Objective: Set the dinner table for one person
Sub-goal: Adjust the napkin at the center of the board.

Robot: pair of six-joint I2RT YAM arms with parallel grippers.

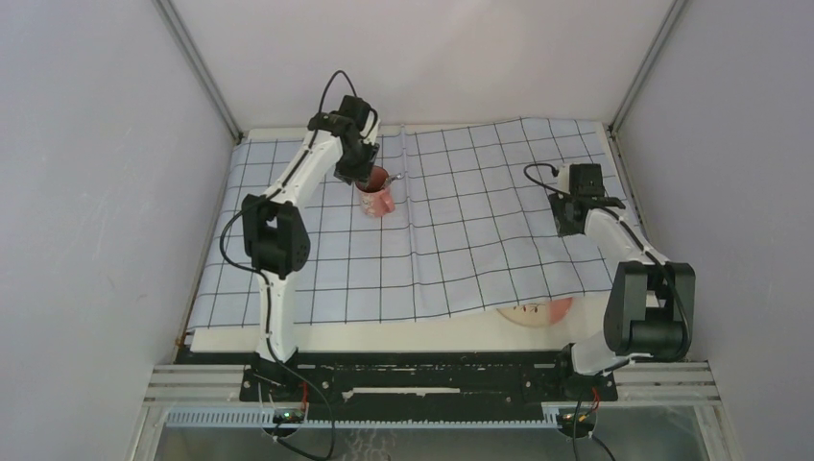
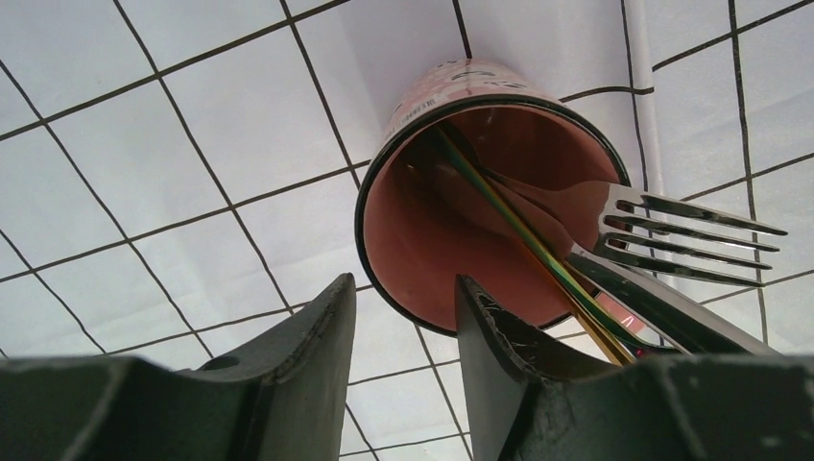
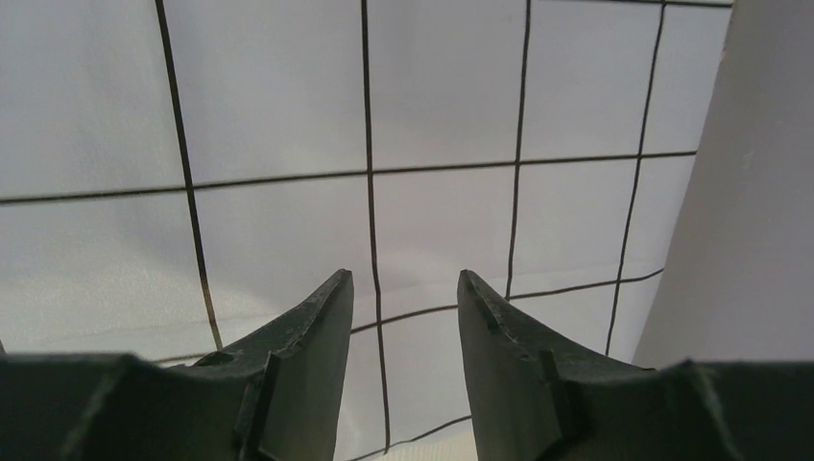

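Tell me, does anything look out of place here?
Yes. A plate lies half hidden under the near edge of the checked cloth, not on top. The fork stands in a pink mug, not laid out.

place: robot lab cell | cues: bare white panel walls (image 1: 96,192), aluminium rail (image 1: 672,384) mounting arms

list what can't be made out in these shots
- Plate: top view, mostly under the cloth; only its near edge shows.
- Cutlery in the cup: left wrist view, a fork shows; the other pieces run behind a finger of the left hand, kinds unclear.
- Cup contents: top view, too small, partly behind the left hand.
- Fingertips of the right hand: top view, hidden under its own wrist.
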